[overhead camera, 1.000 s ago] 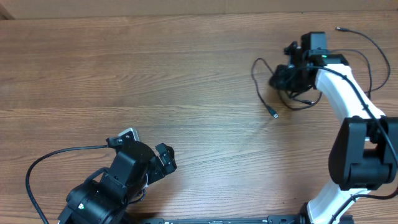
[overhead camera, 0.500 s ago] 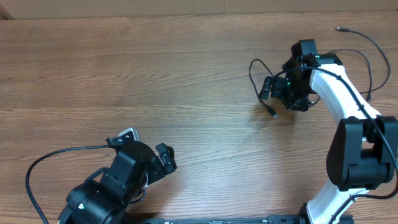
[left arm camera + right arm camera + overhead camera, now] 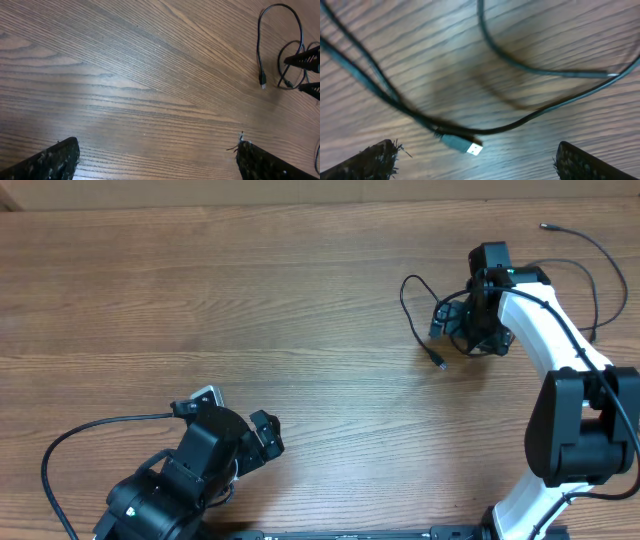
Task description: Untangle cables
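cables (image 3: 259, 50) | thin, black, loosely looped | flat on table (image 3: 125, 75), right side

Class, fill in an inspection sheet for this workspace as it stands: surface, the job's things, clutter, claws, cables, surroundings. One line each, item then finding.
surface: wooden table, bare grain, no spills visible.
job's things: thin black cables loosely looped at the far right, USB plug lying free on the wood; another thin cord runs near the right edge.
clutter: nothing seen.
claws: left claw open, empty, over bare wood; right claw open above the looped cables, gripping nothing.
cables: thicker black arm cable curves across the near left corner.
surroundings: pale strip beyond the table's far edge; nothing else seen.
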